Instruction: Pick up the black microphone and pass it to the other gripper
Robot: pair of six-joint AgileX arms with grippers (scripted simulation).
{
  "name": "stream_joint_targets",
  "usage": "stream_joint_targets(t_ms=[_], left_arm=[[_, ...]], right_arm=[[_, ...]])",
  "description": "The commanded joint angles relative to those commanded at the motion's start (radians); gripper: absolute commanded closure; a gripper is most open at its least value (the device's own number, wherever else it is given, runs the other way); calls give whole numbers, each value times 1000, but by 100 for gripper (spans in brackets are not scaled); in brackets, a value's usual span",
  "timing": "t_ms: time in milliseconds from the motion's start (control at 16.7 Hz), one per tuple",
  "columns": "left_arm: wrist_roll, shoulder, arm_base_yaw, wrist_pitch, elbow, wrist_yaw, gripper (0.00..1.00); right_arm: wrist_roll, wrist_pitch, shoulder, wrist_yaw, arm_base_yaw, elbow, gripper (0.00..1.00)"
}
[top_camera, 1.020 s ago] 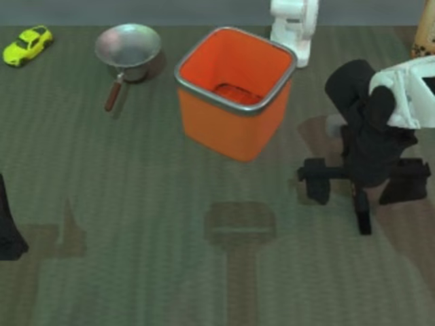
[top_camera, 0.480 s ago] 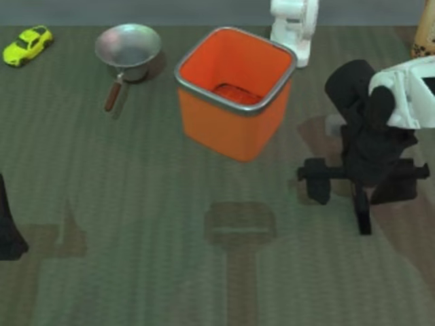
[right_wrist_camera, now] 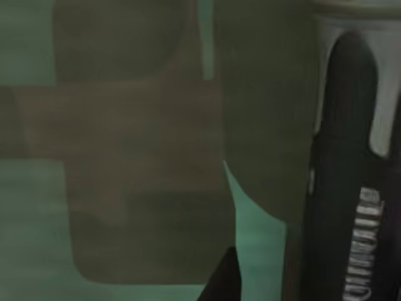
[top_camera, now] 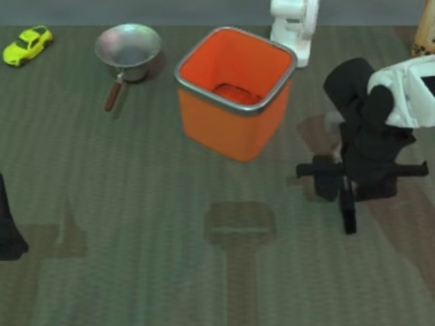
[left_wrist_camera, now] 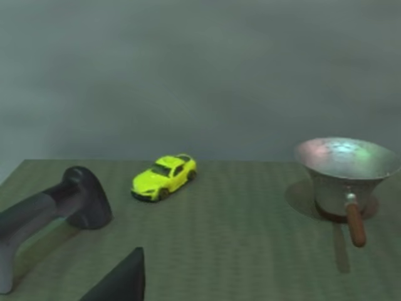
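Your right hand (top_camera: 350, 178) was closing around the black microphone (top_camera: 349, 207) near the table's right edge, and its handle end had shifted toward the orange bin (top_camera: 234, 92) since a second earlier. Your left hand (top_camera: 8, 227) sat parked at the left edge; I cannot tell its state.

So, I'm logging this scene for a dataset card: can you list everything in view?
toy car: one, yellow, far left corner of the table
strainer: one, metal bowl with brown handle, far left, right of the car
bin: one, orange with grey rim, far centre
black microphone: one, black handle, right side, under the right arm
white object: one, far edge, right of the bin
table: one, green
left gripper: black, parked at the left edge
right gripper: black, low over the microphone
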Motion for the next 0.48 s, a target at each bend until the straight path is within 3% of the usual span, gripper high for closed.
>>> stream_joint_targets(t_ms=[360,420,480], left_arm=[[0,0,0,0,0,0,0],[0,0,0,0,0,0,0],[0,0,0,0,0,0,0]], right_arm=[[0,0,0,0,0,0,100],[18,-17,-55,-30,10,28,100],[17,-16,-55,-31,10,27,100]])
